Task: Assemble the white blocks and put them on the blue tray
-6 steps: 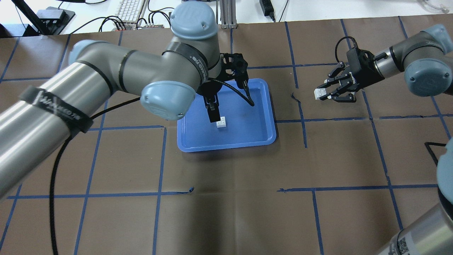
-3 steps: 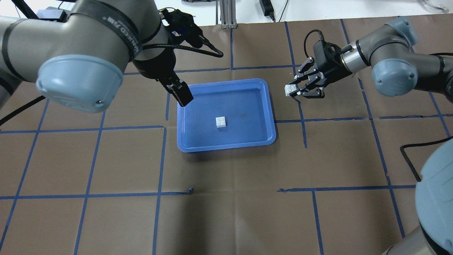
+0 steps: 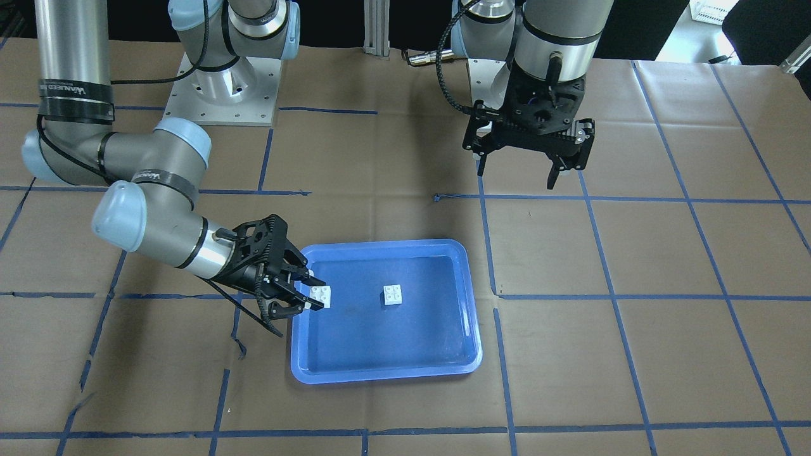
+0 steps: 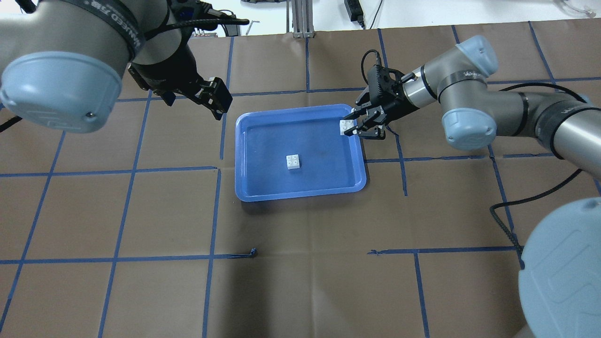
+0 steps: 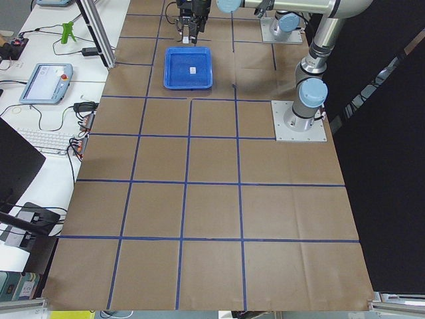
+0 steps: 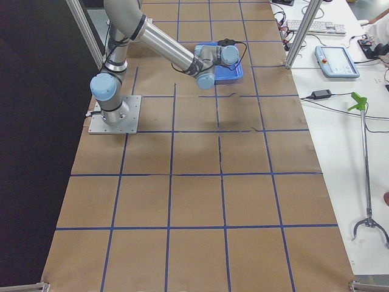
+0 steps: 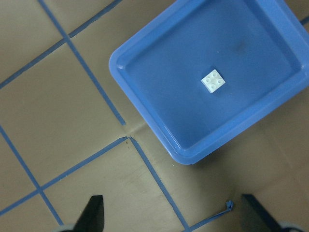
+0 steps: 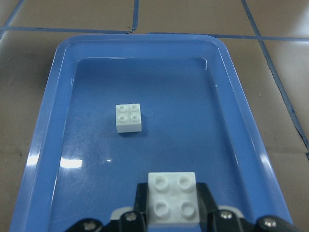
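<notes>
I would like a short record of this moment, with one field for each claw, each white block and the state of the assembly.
right claw: shut on held white block, studs up, at one end of blue tray
left claw: open, empty, off to the side of the tray
loose white block: studs up, near the tray's middle
assembly: blocks apart, not yet joined

We see a glossy blue tray (image 4: 263, 159) lying flat on the table. One white block (image 4: 294, 161) rests near the middle of its floor, studs up. The second white block (image 4: 347, 126), also studs up, is raised just inside one short rim, pinched in the right gripper (image 4: 352, 126).
</notes>
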Controlling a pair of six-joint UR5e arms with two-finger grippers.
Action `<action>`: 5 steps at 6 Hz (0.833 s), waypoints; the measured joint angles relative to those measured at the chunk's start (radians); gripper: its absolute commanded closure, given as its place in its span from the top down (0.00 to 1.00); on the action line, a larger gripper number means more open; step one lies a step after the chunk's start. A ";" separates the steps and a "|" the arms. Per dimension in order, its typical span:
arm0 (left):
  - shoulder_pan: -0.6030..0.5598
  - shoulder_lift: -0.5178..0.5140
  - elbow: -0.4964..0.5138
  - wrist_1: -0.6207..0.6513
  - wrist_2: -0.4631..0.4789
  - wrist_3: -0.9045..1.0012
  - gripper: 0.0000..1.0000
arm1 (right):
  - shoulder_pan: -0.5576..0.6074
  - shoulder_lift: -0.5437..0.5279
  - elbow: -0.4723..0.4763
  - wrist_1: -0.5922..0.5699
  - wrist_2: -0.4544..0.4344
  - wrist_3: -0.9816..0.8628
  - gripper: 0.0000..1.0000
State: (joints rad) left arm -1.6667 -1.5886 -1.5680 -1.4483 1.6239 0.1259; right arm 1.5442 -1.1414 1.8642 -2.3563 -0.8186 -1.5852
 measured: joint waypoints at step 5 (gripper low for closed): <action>0.077 0.034 0.053 -0.136 -0.006 -0.040 0.99 | 0.128 0.169 0.038 -0.347 -0.031 0.199 0.18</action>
State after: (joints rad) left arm -1.5901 -1.5545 -1.5146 -1.5844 1.6179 0.0859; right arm 1.6721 -0.9725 1.9018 -2.7031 -0.8497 -1.3863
